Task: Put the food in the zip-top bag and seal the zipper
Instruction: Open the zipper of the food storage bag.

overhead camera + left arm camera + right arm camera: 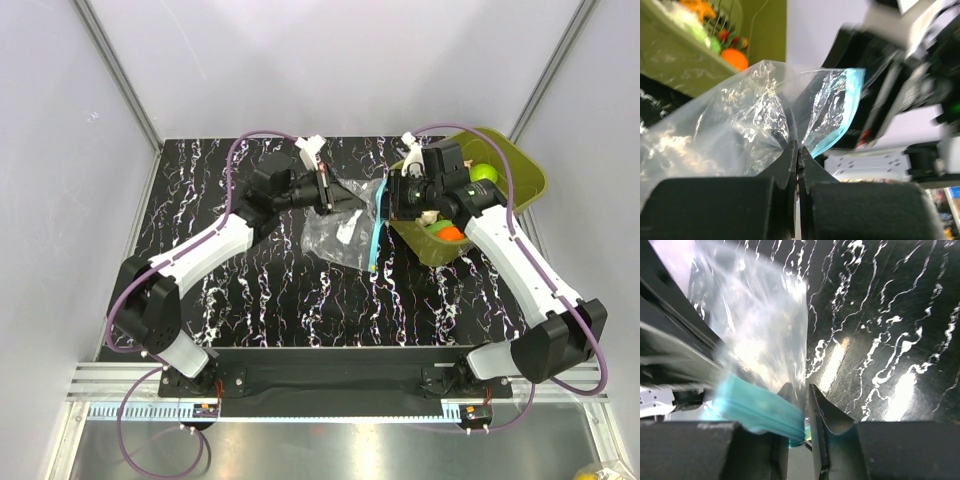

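Observation:
The clear zip-top bag [335, 235] hangs crumpled between my two grippers above the black table. My left gripper [796, 146] is shut on a pinch of the bag's film [740, 125] near its mouth. The light-blue zipper [757, 407] crosses my right gripper [800, 392], whose jaws stand narrow with the strip's end and some film between them. In the top view the zipper [375, 240] hangs down below the right gripper [385, 205], with the left gripper [335, 197] just left of it. The food lies in the olive-green tub [525, 175]: a green apple [483, 172] and an orange piece [450, 233] show.
The tub [685, 60] stands at the table's back right, right behind my right wrist, and an orange fruit [735, 59] shows in it. Grey walls close in the table on three sides. Black marbled table surface [300, 300] lies below the bag.

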